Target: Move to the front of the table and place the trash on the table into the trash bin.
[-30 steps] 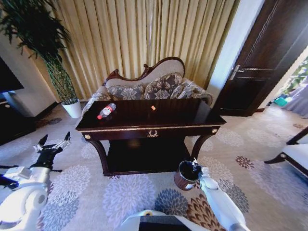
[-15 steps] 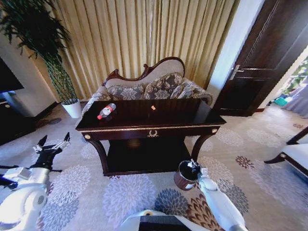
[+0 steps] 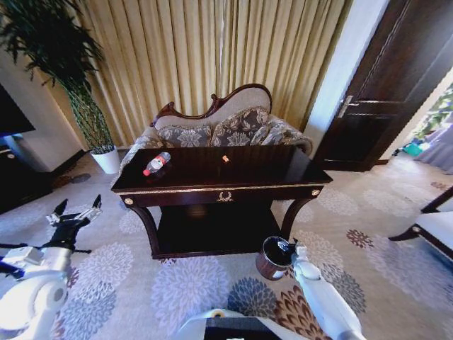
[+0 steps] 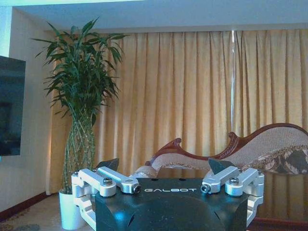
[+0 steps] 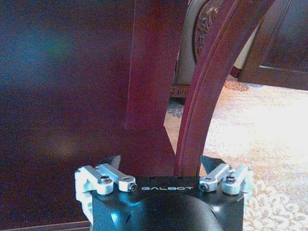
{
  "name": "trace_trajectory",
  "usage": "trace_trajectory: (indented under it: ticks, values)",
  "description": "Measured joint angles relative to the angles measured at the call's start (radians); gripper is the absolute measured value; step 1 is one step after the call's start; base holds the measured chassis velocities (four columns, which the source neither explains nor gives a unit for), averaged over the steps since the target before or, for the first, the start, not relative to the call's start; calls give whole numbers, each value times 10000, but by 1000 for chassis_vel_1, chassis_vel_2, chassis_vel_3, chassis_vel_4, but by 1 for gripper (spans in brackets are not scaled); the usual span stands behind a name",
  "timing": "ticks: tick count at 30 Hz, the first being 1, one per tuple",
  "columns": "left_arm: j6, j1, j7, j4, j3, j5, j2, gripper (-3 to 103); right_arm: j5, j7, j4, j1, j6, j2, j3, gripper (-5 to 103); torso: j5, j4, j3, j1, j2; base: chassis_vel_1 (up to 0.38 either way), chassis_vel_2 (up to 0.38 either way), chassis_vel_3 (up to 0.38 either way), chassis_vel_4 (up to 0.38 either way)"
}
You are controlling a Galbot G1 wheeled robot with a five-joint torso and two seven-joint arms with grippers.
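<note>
On the dark glossy surface (image 3: pixel 241 168) a clear bottle (image 3: pixel 156 163) with a red label and cap lies on its side near the left rear corner, and a tiny orange scrap (image 3: pixel 226 159) sits near the middle, well apart from it. I cannot make out a white paper wad. The bin (image 3: pixel 273 257) stands on the carpet in front of the surface, by its right front leg, with the right hand (image 3: pixel 291 250) just beside its rim. In the right wrist view that hand (image 5: pixel 161 163) faces the curved leg with its fingers apart and nothing between them. The left hand (image 3: pixel 73 212) hovers high over the carpet, left of the surface, also spread wide and empty, as the left wrist view (image 4: pixel 162 168) confirms. The bottle looks empty or nearly so, hence probably light, with thin walls that would buckle under a hard squeeze. Being round, smooth and lying down, it may roll or slip, so a hold across the labelled middle seems safest. The scrap looks nearly weightless and flat, so it would need a fine pinch close against the polished wood, which offers little friction.
</note>
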Motion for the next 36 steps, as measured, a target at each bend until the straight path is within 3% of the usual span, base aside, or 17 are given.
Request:
trace_trajectory:
  ticks: [2,25,30,34,35,36]
  values:
    - [0,2,0,0,2,0,0,100,18,3,0,-12,0,-13,19,100,0,0,0,0,1,0,0,0,0]
    - [2,-39,6,24,25,-17,25,100,240,19,341,-51,-14,-114,124,100,0,1,0,0,0,0,0,0,0]
    - [6,-58,6,23,25,-24,24,100,601,55,1855,-500,-152,-251,355,100,1,0,0,0,0,0,0,0,0]
    - [10,-66,2,22,21,-29,0,100,1368,298,3835,-986,-800,-408,590,100,0,0,0,0,0,0,0,0,0]
    - [11,-72,7,22,20,-30,-19,100,1636,457,4989,-1240,-1110,-481,740,100,-2,0,0,0,0,0,0,0,0]
    - [11,-72,7,22,20,-30,-19,100,1636,457,4989,-1240,-1110,-481,740,100,-2,0,0,0,0,0,0,0,0]
